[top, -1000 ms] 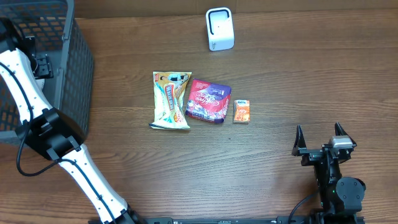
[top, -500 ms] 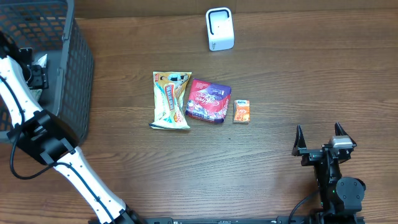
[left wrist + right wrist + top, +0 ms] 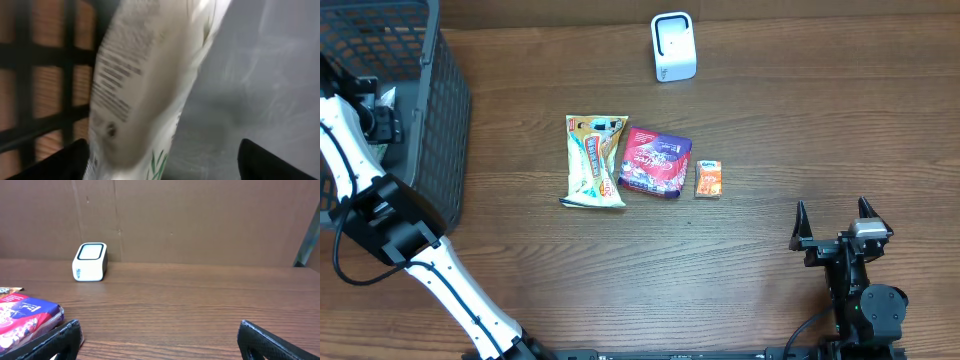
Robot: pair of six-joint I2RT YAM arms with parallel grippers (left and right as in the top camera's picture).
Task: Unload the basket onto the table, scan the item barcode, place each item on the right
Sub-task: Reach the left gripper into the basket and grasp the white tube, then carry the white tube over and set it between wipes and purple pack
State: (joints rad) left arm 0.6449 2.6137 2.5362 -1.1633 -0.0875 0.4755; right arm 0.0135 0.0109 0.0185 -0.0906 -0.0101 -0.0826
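My left gripper (image 3: 382, 112) reaches down into the black wire basket (image 3: 445, 110) at the table's left edge. In the left wrist view its jaws (image 3: 165, 165) stand wide apart, open. A white pouch (image 3: 145, 85) with small printed text lies blurred on the grey basket floor (image 3: 260, 75). It is close to the left finger, with a clear gap to the right finger. A corner of the pouch (image 3: 386, 97) shows from overhead. The white barcode scanner (image 3: 672, 47) stands at the far middle of the table. My right gripper (image 3: 832, 212) rests open and empty at the near right.
A yellow snack bag (image 3: 594, 161), a red-and-purple packet (image 3: 656, 162) and a small orange box (image 3: 708, 179) lie in a row mid-table. In the right wrist view the scanner (image 3: 90, 262) stands far left and the packet (image 3: 20, 317) lies near the left finger. A cardboard wall stands behind the table.
My left arm has moved down into the basket, and the white pouch now shows beside its gripper. The right arm has not moved.
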